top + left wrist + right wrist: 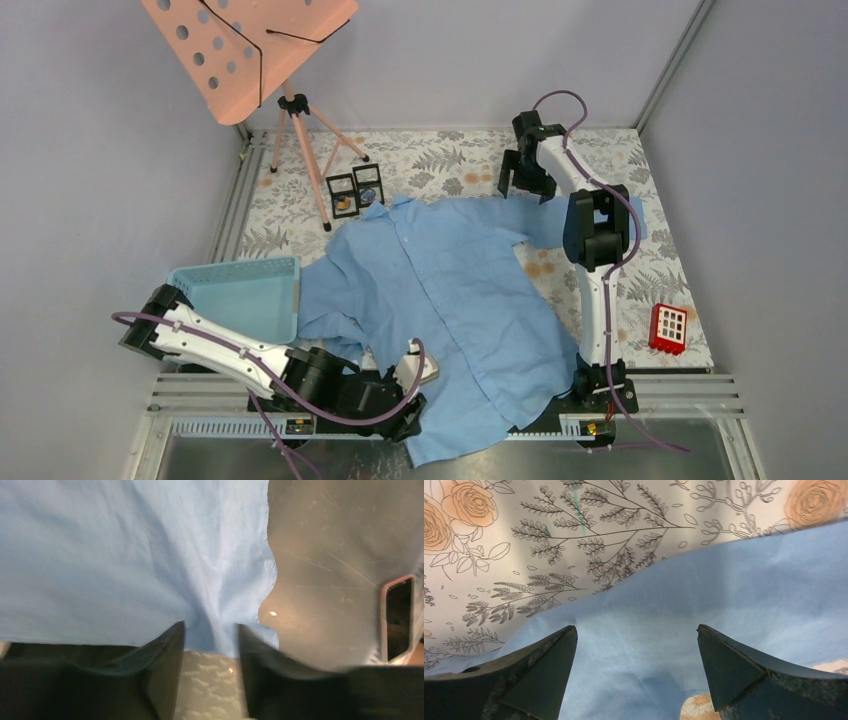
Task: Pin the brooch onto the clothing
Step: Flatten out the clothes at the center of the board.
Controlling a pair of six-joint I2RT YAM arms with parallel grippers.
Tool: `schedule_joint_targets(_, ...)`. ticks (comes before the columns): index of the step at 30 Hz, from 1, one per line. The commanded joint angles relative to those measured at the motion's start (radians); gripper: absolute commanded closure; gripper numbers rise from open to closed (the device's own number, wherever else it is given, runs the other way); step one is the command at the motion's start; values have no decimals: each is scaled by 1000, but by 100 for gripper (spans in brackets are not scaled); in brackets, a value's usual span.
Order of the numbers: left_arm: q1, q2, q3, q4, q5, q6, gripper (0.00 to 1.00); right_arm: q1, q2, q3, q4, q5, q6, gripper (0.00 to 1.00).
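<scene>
The light blue shirt lay spread open in the middle of the table, with its collar at the far side and its hem hanging over the near edge. The left gripper was at the shirt's near left hem. Its jaws stood a little apart with the fabric bunched between them, but I cannot tell if they really pinched it. The right gripper hovered over the shirt's far right sleeve, its jaws wide and released, holding nothing. Two small black-framed boxes stood just beside the collar, on its left. A light blue basket touched the shirt's left sleeve. A red block lay well apart from the shirt, to its right.
</scene>
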Motion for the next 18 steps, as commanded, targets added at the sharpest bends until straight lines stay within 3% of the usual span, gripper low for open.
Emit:
schedule_joint_targets(1, -5, -47, 70, 44, -144, -1, 41, -34, -147, -22, -39, 32, -38, 2)
schedule_joint_targets(3, 3, -67, 100, 51, -217, 22, 19, -61, -232, -113, -16, 52, -48, 1)
schedule_joint_targets(6, 46, -77, 145, 80, -271, 74, 5, -125, -374, -304, 79, 69, -54, 0)
schedule_joint_targets(9, 165, -60, 174, 128, -221, 140, 2, -199, -464, -454, 133, 47, -51, 0)
schedule_joint_targets(11, 305, -26, 206, 145, -160, 170, 1, -267, -485, -507, 140, 40, -52, 0)
schedule_joint_targets(18, 638, 182, 334, 252, -15, 316, 1, -381, -459, -558, 150, 23, -42, 0)
